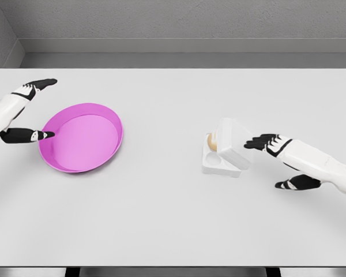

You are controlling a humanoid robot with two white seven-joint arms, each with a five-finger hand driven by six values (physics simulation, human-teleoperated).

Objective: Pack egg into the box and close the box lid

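1. We see the box point(226, 154) right of centre on the white table point(173, 219). Its lid point(235, 143) is tilted up and partly folded over the base, not yet flat.
2. A pale tan egg point(210, 140) peeks out at the box's left edge under the raised lid, so we judge that it already sits inside a cup — only closing looks left to do.
3. We expect the box to be light and thin-walled and liable to slide on the smooth table under a sideways push. The egg is fragile, so pressure should go downward on the lid and stay gentle.
4. The best contact, in our view, is the lid's top face near its free edge — away from the hinge side, though we cannot tell exactly where the hinge runs.
5. The right hand point(277, 153) has its fingers extended and spread, with the fingertips point(252, 143) at or just beside the lid's right face. It grips nothing.
6. The left hand point(24, 112) is wide open and empty, thumb and fingers bracketing the left rim of the pink plate point(106, 151).
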